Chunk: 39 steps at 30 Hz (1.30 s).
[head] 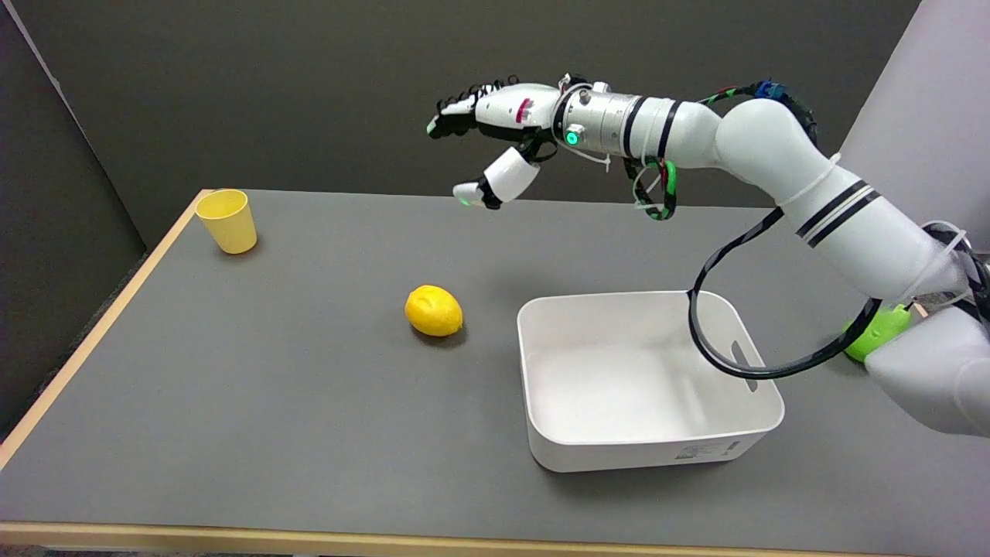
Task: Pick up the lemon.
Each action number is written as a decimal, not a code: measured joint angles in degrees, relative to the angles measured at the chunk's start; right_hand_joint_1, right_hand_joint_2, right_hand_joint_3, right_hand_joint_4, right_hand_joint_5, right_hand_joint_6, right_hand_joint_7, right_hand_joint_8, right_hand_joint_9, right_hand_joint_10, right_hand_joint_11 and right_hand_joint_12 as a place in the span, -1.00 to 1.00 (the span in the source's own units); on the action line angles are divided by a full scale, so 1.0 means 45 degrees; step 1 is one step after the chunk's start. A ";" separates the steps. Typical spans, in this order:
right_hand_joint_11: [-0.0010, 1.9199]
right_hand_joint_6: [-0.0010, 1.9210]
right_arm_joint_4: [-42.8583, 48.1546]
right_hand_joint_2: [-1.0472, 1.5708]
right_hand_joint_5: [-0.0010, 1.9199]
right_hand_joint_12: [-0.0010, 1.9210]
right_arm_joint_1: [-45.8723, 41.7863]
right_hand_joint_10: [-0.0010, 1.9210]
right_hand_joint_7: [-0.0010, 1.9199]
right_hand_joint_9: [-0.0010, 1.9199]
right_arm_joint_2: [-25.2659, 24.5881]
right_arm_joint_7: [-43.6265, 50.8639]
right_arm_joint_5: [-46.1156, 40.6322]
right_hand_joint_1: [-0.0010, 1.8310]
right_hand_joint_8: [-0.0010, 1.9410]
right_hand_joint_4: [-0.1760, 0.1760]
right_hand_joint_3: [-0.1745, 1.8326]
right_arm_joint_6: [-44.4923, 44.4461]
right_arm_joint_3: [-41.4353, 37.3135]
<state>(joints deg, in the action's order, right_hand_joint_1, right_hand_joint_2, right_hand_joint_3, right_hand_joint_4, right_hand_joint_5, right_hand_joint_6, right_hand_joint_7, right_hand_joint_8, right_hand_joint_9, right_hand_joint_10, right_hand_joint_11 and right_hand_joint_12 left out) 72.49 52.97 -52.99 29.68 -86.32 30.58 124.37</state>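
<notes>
White bin point(646, 433) sits closest, nothing visible inside. Right hand point(495, 143) hangs in the air with fingers point(452, 116) spread and thumb apart, holding nothing. Lemon point(434, 310) lies on the grey table point(232, 371) well below the fingertips, left of the bin. Yellow cup point(227, 220) at the far left corner, dark wall behind. Something green point(874, 333) behind the arm, can't tell what.

Cup point(227, 220) upright at far-left corner of tabletop point(232, 402). Lemon point(434, 310) on tabletop near centre, well apart from cup. Bin point(646, 379) on tabletop right of lemon, near it but apart, toward near edge. Right hand point(495, 147) in air above far edge, behind lemon and bin, touching nothing.
</notes>
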 measured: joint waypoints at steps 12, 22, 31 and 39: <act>-0.96 -0.45 0.1101 0.24 -0.71 0.33 -0.0418 -0.08 -0.61 -0.72 0.0439 -0.1552 0.2273 -0.51 -0.53 -0.30 0.04 -0.0034 0.0840; -0.83 -0.35 0.0234 0.25 -0.68 0.46 -0.0377 0.05 -0.54 -0.66 -0.0228 -0.2245 0.3692 -0.60 -0.42 -0.85 0.01 -0.0361 0.1885; -0.82 -0.37 -0.0635 0.27 -0.70 0.48 -0.0442 0.10 -0.54 -0.69 -0.1314 -0.3712 0.6081 -0.58 -0.42 -1.00 -0.05 -0.0332 0.2155; -0.83 -0.38 -0.0863 0.27 -0.71 0.47 -0.0833 0.09 -0.55 -0.70 -0.2246 -0.5325 0.8281 -0.59 -0.42 -1.00 -0.05 0.0061 0.1945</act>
<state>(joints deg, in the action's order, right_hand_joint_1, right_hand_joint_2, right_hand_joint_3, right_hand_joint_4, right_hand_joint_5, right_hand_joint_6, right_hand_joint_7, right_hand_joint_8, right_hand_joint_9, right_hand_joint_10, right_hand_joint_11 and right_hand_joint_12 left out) 68.61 49.22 -63.09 5.71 -49.05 30.86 133.13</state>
